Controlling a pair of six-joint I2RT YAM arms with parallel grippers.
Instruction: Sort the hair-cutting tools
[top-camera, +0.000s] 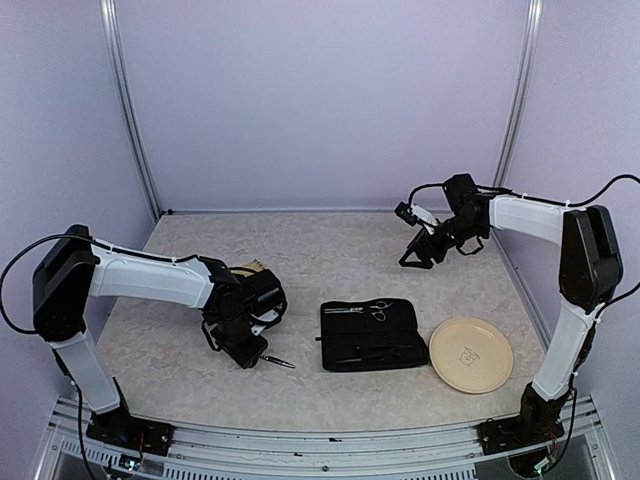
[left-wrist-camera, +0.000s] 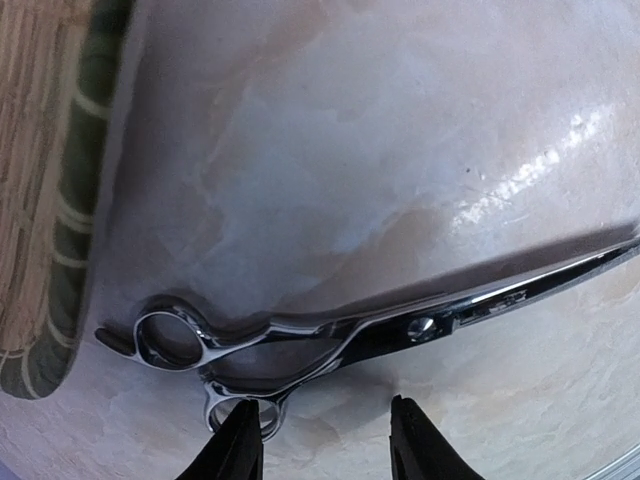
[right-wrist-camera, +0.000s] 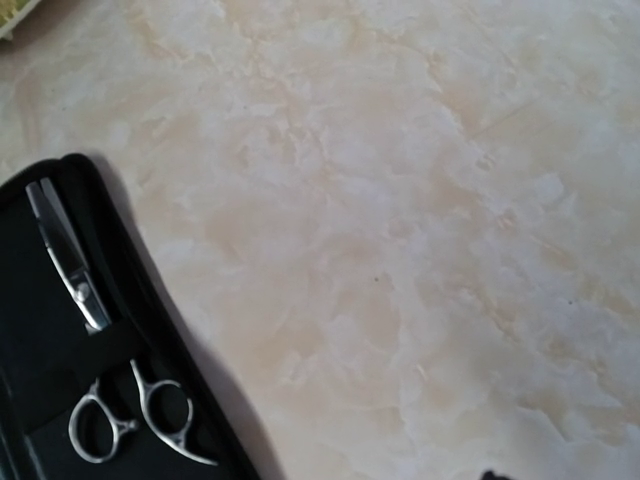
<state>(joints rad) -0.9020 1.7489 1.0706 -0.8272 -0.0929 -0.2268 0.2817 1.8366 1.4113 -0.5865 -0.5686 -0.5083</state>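
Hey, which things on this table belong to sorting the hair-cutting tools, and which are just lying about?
Part of the job:
- scissors on the table
- scissors in the case
- black case

Just lying about:
- woven tray
- beige plate

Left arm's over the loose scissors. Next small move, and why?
Probably lower the left fingers and close them on the scissors near the handles: the fingers stand open over them, one tip by a ring handle, and the scissors lie flat, ungripped.

Bright, even light; glare spots the table (left-wrist-camera: 540, 160), and the scissors (left-wrist-camera: 330, 340) cast a soft shadow.
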